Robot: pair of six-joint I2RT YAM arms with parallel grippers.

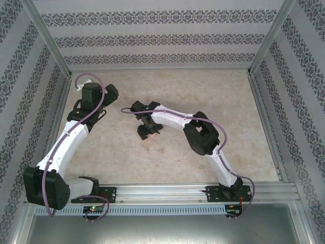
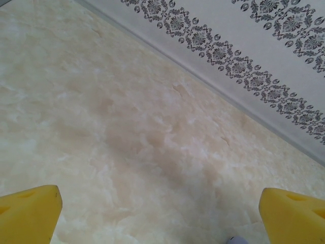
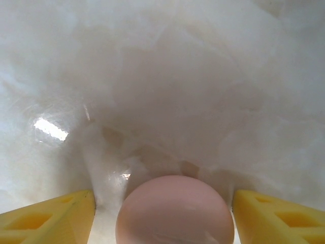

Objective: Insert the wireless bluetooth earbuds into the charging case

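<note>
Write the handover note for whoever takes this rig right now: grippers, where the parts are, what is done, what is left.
Left gripper: open, holding nothing, over bare table at the far left.
Right gripper: open, low at mid-table, fingers on either side of the pinkish round case, with a gap showing on one side, so not gripped.
Earbuds: two pinkish-tan ones lie loose on the table just nearer than the case, one and the other, apart from each other.
Done: right gripper is lined up on the case.
Left: both earbuds have yet to go in. The case shows a smooth dome, probably with its lid down.
</note>
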